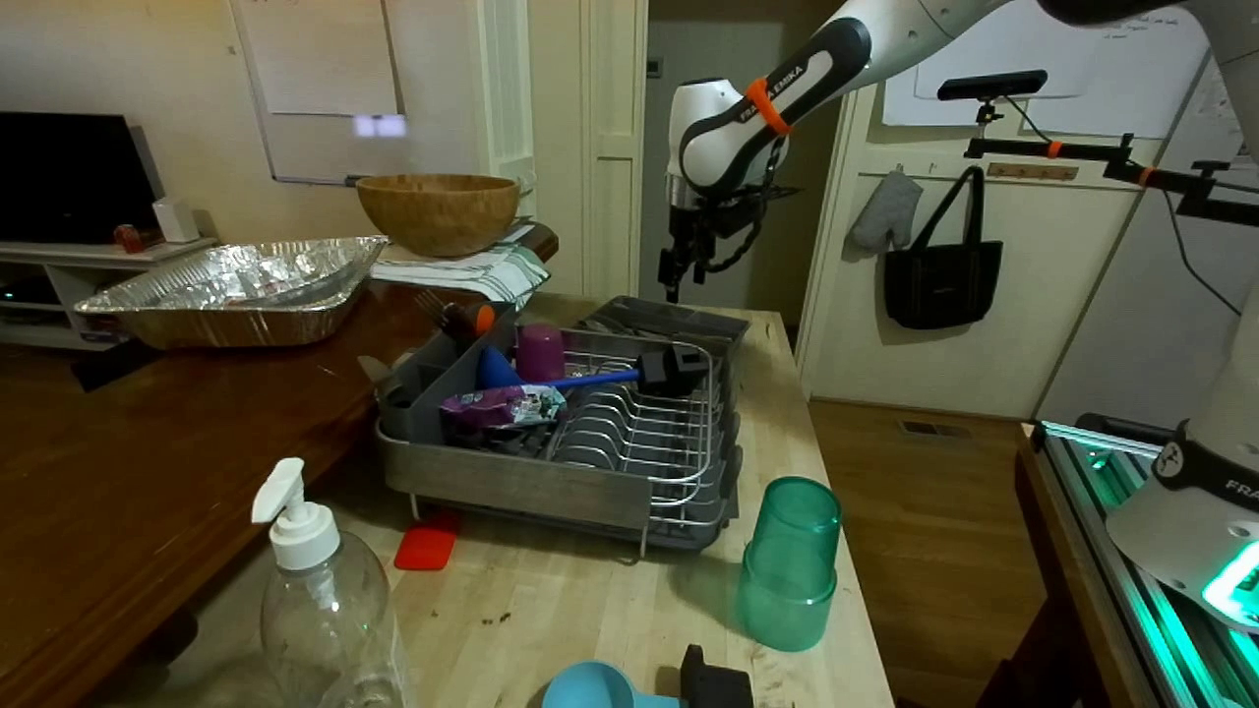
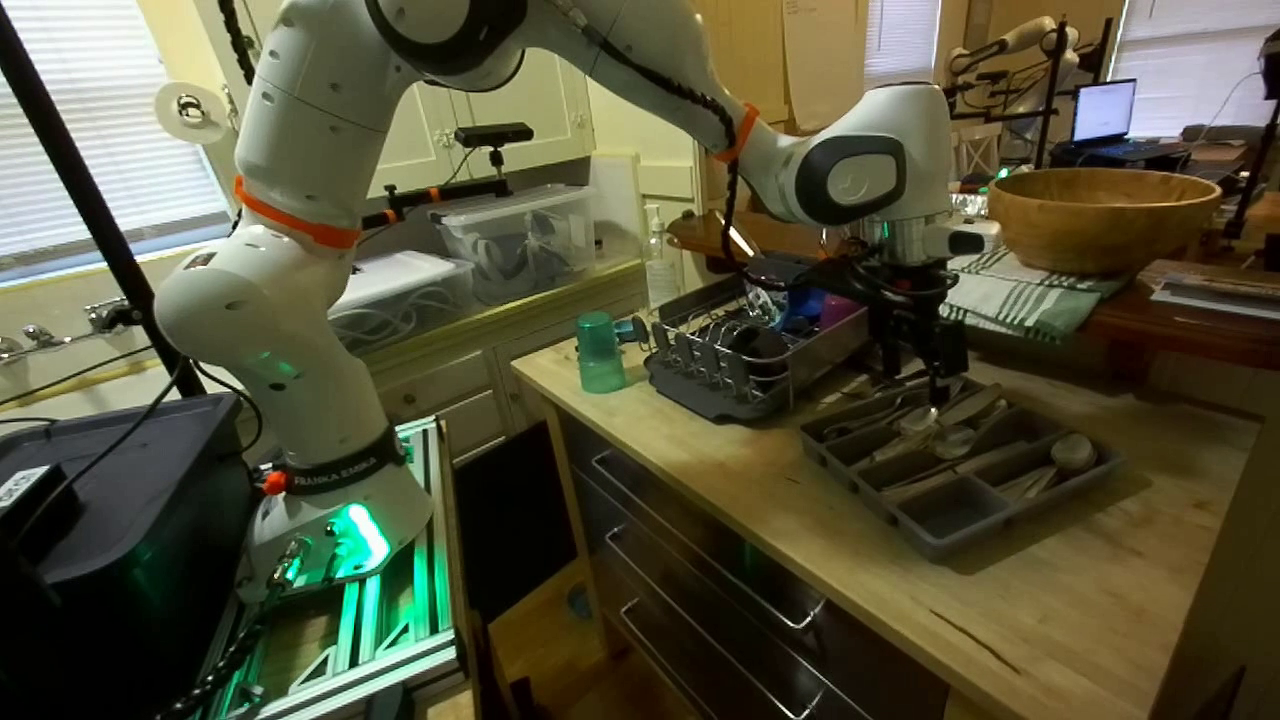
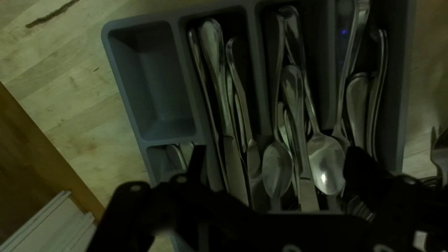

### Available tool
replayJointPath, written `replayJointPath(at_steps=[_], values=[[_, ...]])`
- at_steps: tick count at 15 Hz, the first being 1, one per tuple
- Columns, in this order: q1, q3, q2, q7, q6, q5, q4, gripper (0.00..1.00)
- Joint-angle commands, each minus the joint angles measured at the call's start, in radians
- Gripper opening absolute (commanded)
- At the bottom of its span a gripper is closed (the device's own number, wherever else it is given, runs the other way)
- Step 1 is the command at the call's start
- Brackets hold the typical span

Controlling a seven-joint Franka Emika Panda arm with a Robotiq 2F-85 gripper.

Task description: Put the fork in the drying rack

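The drying rack [image 1: 521, 489] is silvery wire over a dark grey base, holding a purple cup and other items; it also shows in an exterior view [image 2: 712, 392]. My gripper [image 3: 275, 156] is open and empty, pointing down over the grey cutlery tray [image 3: 169, 139] beside the rack. It also shows in both exterior views [image 1: 686, 279] [image 2: 915, 375]. Between its fingers are spoons [image 3: 325, 164] and knives in the tray. A fork [image 3: 441, 154] lies outside the tray at the wrist view's right edge, partly cut off. Tines of another utensil [image 3: 361, 209] show by the right finger. Which fork is meant, I cannot tell.
Stacked green cups [image 1: 792, 565] stand near the counter's edge by the rack. A clear soap bottle [image 1: 329, 610] and a blue scoop [image 1: 595, 686] are in front. A foil tray [image 1: 246, 320] and a wooden bowl [image 1: 438, 214] sit on the raised dark table alongside.
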Motion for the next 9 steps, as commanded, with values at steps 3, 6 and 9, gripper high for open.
replayJointPath(at_steps=[3,6,9], values=[[0.011,0.010,0.110,0.025,-0.012,-0.005,0.106,1.00],[0.019,0.016,0.217,0.032,-0.025,-0.005,0.212,1.00],[0.024,0.012,0.317,0.058,-0.062,0.001,0.326,0.96]])
